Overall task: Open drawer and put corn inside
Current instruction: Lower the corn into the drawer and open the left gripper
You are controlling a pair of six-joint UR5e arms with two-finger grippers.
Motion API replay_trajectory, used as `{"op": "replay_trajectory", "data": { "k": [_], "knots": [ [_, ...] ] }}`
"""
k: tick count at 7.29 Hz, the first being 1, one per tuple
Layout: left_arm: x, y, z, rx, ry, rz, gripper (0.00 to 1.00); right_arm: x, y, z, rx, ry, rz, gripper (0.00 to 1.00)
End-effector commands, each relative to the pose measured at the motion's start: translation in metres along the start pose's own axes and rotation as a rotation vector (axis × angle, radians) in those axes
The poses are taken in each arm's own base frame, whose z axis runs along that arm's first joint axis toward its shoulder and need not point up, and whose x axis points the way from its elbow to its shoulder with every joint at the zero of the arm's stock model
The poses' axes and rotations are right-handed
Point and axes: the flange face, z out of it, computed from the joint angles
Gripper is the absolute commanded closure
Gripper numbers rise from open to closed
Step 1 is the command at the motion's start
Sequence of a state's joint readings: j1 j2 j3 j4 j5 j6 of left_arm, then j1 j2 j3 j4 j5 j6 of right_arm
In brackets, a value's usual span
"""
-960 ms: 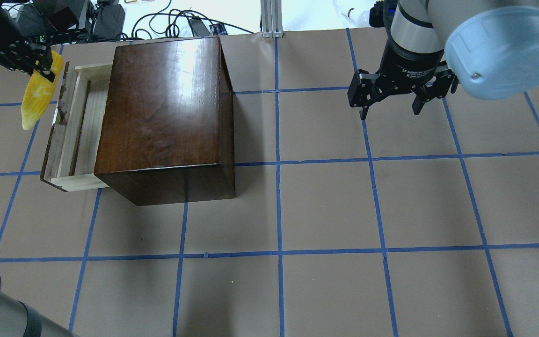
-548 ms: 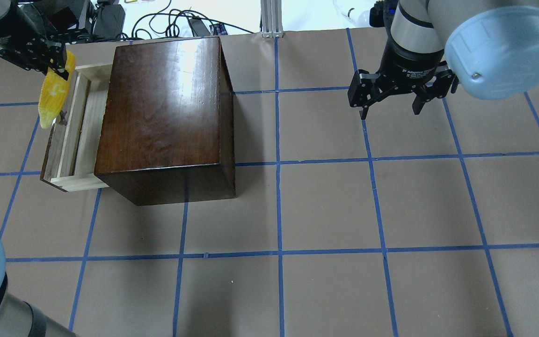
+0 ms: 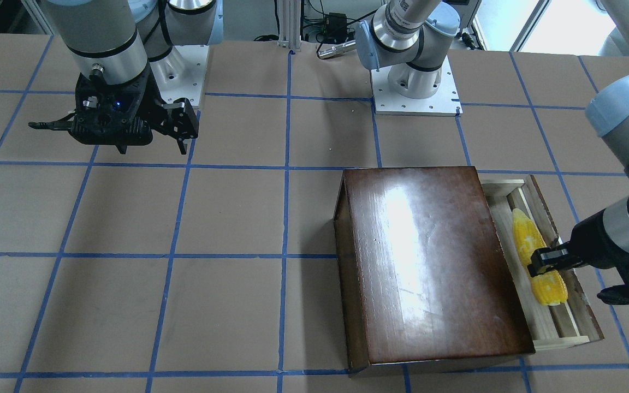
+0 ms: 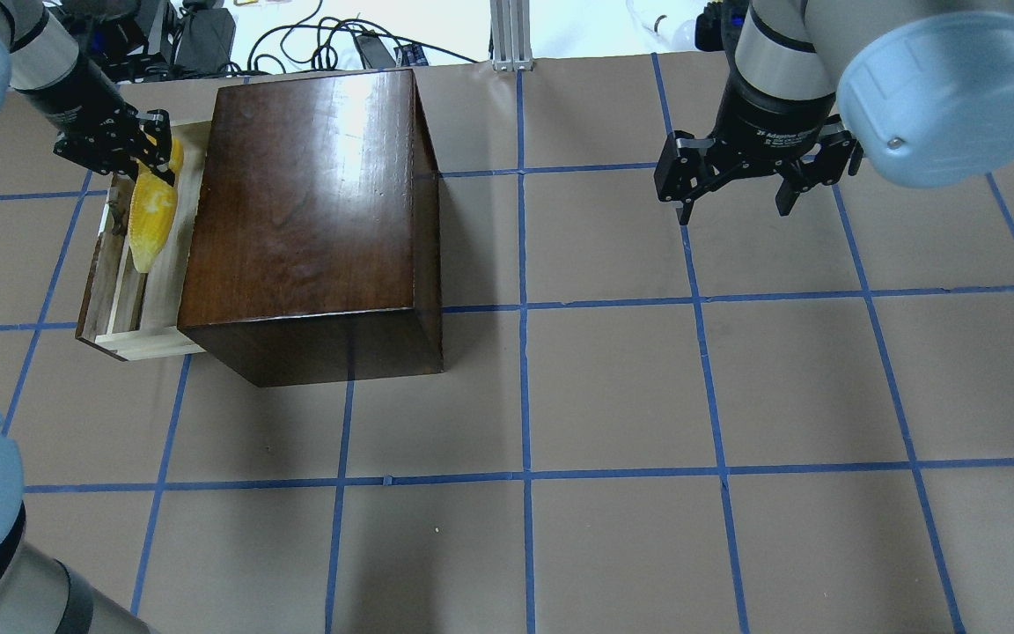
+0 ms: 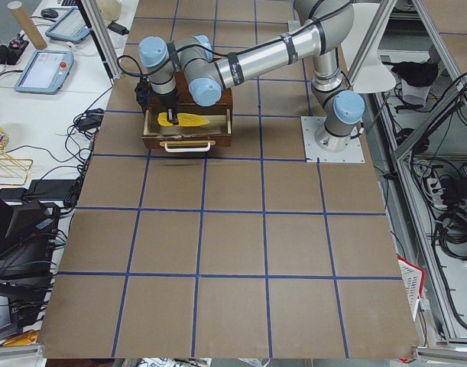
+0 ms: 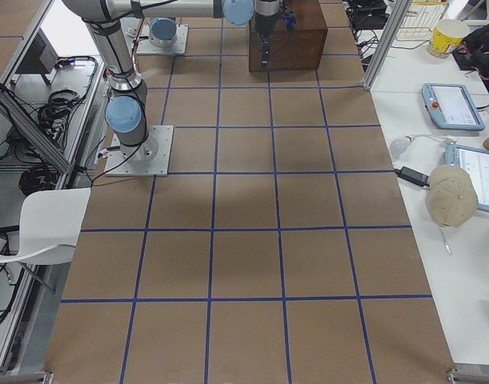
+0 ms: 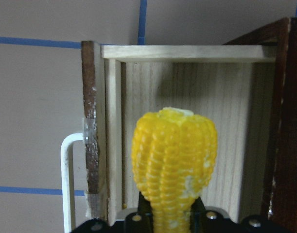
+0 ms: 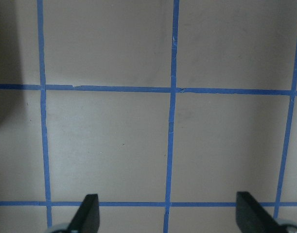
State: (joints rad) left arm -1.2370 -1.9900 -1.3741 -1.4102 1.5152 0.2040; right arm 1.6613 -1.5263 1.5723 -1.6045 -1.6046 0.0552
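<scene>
The glossy dark-brown box (image 4: 313, 211) stands at the table's far left, at the near right in the front-facing view (image 3: 429, 262). Its drawer (image 4: 142, 342) is pulled out to the left, with pale wood inside and a dark front panel (image 7: 90, 141). My left gripper (image 4: 150, 158) holds the yellow corn (image 4: 151, 216) near its middle. It holds the corn lengthwise over the drawer's inside (image 3: 563, 341). The corn also shows in the front-facing view (image 3: 527, 234) and the left wrist view (image 7: 175, 155). I cannot tell whether it touches the drawer floor. My right gripper (image 4: 733, 210) is open and empty above the table at the far right (image 8: 170, 213).
A white wire handle (image 7: 65, 179) sticks out from the drawer's front panel. Cables (image 4: 322, 40) and an aluminium post (image 4: 507, 35) lie beyond the table's far edge. The arm bases (image 3: 415, 87) stand on the robot's side. Blue tape lines grid the brown table.
My left gripper has moved right with the corn, from beyond the drawer's front panel to over the drawer's inside. The right arm has not moved.
</scene>
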Motion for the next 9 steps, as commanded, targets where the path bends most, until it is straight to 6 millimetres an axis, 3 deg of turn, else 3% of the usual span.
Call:
{"op": "replay_trajectory", "data": {
  "k": [1, 2, 3, 6, 9],
  "knots": [
    [-0.001, 0.001, 0.006, -0.011, 0.002, -0.004, 0.26, 0.0, 0.0, 0.0, 0.0, 0.0, 0.0, 0.0],
    [0.0, 0.001, 0.005, -0.011, 0.002, -0.004, 0.06, 0.0, 0.0, 0.0, 0.0, 0.0, 0.0, 0.0],
    [-0.001, 0.001, 0.002, -0.008, 0.004, -0.004, 0.0, 0.0, 0.0, 0.0, 0.0, 0.0, 0.0, 0.0],
    [0.02, 0.018, -0.048, 0.053, -0.012, 0.024, 0.0, 0.0, 0.0, 0.0, 0.0, 0.0, 0.0, 0.0],
    [0.101, 0.055, -0.091, 0.089, -0.03, 0.078, 0.0, 0.0, 0.0, 0.0, 0.0, 0.0, 0.0, 0.0]
  ]
}}
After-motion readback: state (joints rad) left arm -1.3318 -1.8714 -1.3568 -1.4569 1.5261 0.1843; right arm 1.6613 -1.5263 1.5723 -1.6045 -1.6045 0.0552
